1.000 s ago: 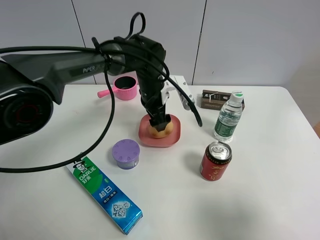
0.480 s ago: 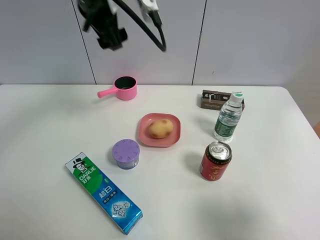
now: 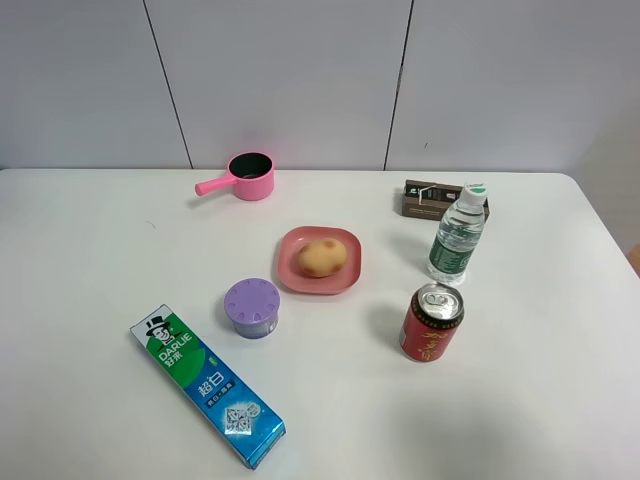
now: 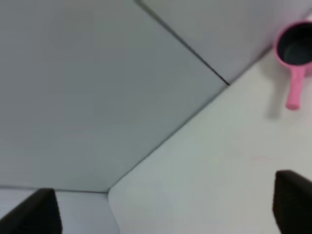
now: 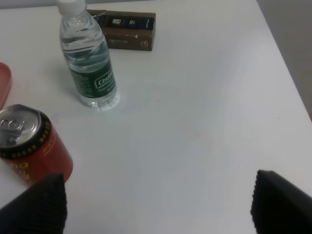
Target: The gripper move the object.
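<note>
Watching the potato [image 3: 322, 257] sit on the pink plate [image 3: 291, 272] at centre frame on the counter [image 3: 520, 420]; my left end effector [image 4: 161, 207] and right end effector [image 5: 158, 202] both have jaws spread wide, empty.

Left gripper [image 4: 165, 214] and right gripper [image 5: 156, 207]: black throughout.
The left gripper's fingers [image 4: 34, 214] are plain matte black with blunt, angled tips and smooth faces. The right gripper's fingers [image 5: 36, 204] are the same dull black, slightly grainy, their edges blurred.
</note>
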`<state>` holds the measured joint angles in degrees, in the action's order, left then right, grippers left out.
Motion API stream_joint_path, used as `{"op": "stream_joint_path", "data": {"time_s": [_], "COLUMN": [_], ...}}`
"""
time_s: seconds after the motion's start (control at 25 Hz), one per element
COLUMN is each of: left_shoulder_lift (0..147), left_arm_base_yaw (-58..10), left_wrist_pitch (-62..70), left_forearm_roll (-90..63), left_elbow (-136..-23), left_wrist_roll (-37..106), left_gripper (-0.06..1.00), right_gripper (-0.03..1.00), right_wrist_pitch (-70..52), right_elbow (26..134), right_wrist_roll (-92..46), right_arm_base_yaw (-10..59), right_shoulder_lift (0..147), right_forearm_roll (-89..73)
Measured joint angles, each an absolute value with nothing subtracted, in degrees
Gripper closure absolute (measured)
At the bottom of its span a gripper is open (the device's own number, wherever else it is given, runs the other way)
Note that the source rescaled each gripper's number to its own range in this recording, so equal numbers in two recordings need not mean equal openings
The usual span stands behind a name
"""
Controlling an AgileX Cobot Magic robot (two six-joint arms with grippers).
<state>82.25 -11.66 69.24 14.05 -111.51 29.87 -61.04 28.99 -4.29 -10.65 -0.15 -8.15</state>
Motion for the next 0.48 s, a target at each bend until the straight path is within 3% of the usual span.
{"op": "stream_joint_path", "data": {"time_s": [0.12,0.48], "left_shoulder_lift": [76.0,54.2], "left_arm_base_yaw": [-7.4,-6.7], "left_wrist_pitch": [69.2,69.3], "left_forearm_roll": [10.4,8.4], "left_elbow": [-111.1,-100.5], "left_wrist_roll": [31.0,29.6], "left_gripper": [0.08,0.08], "right_gripper": [-0.03,-0.03], "right_wrist_pitch": [-61.0,-61.0], "right_elbow": [29.0,29.0], "right_wrist_roll": [-4.3,-4.3], "right_arm_base_yaw": [-10.6,-10.6], "right_shoulder_lift": [-0.1,-0.1], "right_forearm_roll": [-8.1,-8.1]}}
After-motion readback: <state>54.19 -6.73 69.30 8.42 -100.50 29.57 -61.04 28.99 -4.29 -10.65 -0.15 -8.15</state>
